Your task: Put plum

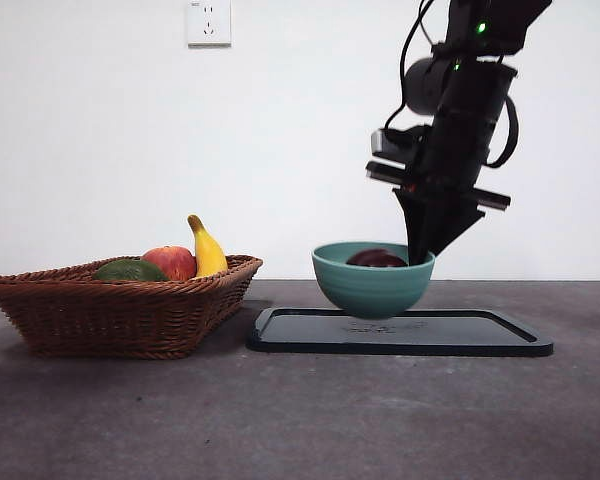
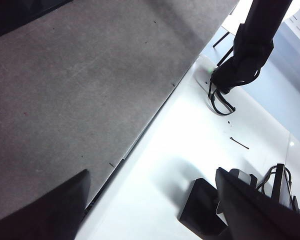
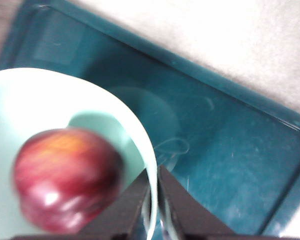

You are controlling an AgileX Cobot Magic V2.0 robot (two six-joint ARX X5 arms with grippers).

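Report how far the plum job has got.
Done: the plum lies in the bowl. In hand: the right gripper pinches the bowl's rim, and the bowl looks lifted just above the tray. Left: probably setting it down and letting go. The left gripper waits off the table.

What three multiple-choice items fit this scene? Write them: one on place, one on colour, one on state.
1. Where is the plum? A basket; B bowl; C tray.
2. Bowl colour? A teal; B white; C red.
3. Right gripper fingers? A open over basket; B shut on bowl rim; C holding banana.
B: the plum sits inside the bowl. A: its wall is teal. B: the right wrist view shows the fingers straddling the rim. The left gripper waits, open.
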